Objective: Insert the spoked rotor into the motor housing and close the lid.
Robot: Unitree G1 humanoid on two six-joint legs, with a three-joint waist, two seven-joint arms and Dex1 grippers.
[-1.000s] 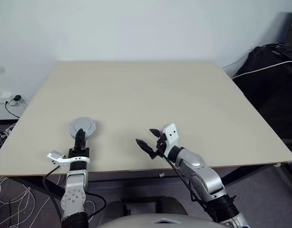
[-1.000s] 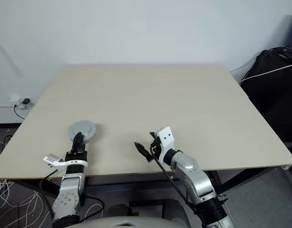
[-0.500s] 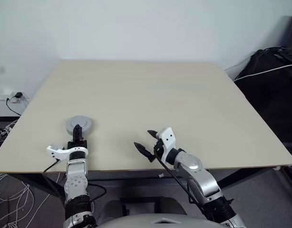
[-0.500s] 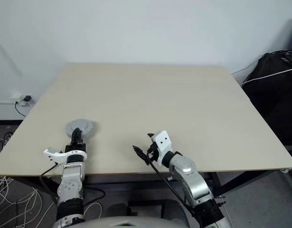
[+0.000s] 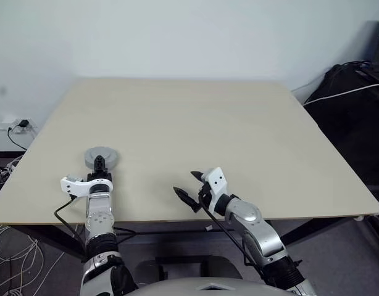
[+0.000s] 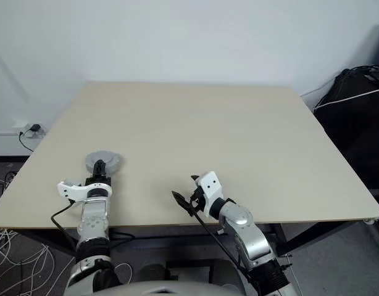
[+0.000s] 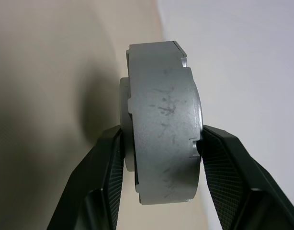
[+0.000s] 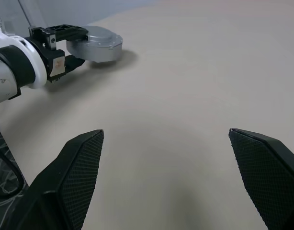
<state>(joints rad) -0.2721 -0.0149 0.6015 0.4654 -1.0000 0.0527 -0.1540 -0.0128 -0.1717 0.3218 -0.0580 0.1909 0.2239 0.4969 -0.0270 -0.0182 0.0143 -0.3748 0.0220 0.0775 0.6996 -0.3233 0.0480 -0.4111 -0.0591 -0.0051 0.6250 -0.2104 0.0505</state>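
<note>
The left tool point(image 7: 159, 158) clamps a grey round metal assembly point(image 5: 101, 156) on the desk point(image 5: 239, 135), seemingly the motor housing with the lid on; its fit is hard to judge. The right tool point(image 5: 191, 185) hovers wide open, empty.

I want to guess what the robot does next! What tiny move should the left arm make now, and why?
Probably let go: open the left gripper and ease it back. Its fingers pinch the round grey metal part from both sides, and in the right wrist view that part looks as if it rests on the table. The right gripper hangs open and empty nearby.
</note>
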